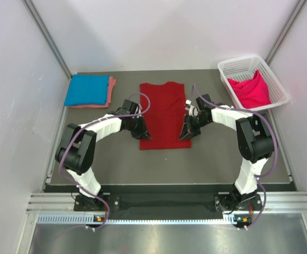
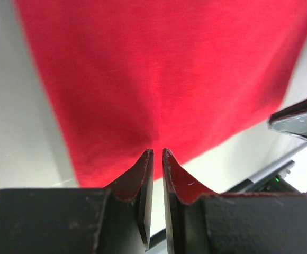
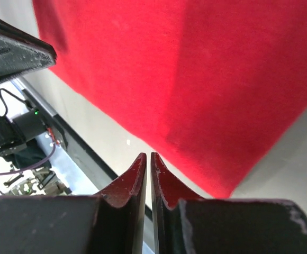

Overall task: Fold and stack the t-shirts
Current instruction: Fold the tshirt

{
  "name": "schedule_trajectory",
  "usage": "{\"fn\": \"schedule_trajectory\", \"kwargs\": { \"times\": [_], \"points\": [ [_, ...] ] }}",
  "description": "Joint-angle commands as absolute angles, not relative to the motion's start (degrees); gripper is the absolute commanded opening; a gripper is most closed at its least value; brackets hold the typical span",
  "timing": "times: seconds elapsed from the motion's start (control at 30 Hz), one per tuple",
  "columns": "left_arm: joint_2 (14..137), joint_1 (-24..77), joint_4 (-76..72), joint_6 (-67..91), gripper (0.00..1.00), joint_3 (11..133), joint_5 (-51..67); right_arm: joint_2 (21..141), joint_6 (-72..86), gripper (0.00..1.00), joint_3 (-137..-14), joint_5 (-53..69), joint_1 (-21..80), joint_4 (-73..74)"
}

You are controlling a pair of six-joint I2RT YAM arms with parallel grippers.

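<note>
White walls [image 1: 159,32] close in a dark grey desk [image 1: 122,164] on 3 sides, with the 2 arms rising from its near edge.

At the middle of the desk lies the dark red shirt [image 1: 164,114], spread flat as a tall rectangle, collar toward the far wall and hem toward the arms. At the far left corner sits the blue shirt [image 1: 87,89], folded, on top of the salmon pink shirt [image 1: 111,87], which shows only as a strip along its right and near edges. At the far right corner stands a white basket [image 1: 233,66], and the hot pink shirt [image 1: 251,90] is bunched up inside it.

Both arms reach inward to the near end of the dark red shirt. The left claw [image 1: 143,133] is at the near left corner of the shirt and the right claw [image 1: 185,132] at the near right corner, the 2 well apart across the hem.

From the left wrist, the fingers [image 2: 137,180] are pressed almost together, with only a thin slit between them. Their tips point at the red cloth just inside its hem, and I cannot tell whether they touch it.

From the right wrist, the fingers [image 3: 124,182] are likewise drawn together to a thin slit. Their tips sit over bare desk just beside the shirt's edge, with no cloth seen between them.
</note>
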State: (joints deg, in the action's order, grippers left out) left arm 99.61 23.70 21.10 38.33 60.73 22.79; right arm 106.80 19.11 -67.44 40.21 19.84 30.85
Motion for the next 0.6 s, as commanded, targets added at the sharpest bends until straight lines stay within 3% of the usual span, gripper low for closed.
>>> {"fn": "schedule_trajectory", "kwargs": {
  "times": [0.0,0.33,0.57],
  "points": [
    [98.44,23.47,18.98,39.29,0.17,58.1,20.04,107.58,16.79,0.07,-65.05,39.38,18.55,27.95],
    [95.81,23.38,25.74,35.34,0.17,57.21,14.42,104.6,15.12,0.07,-59.5,32.52,16.79,29.79],
    [89.83,23.99,26.37,38.57,0.2,58.45,18.71,99.32,17.49,0.08,-61.6,31.73,20.9,31.03]
  ]
}}
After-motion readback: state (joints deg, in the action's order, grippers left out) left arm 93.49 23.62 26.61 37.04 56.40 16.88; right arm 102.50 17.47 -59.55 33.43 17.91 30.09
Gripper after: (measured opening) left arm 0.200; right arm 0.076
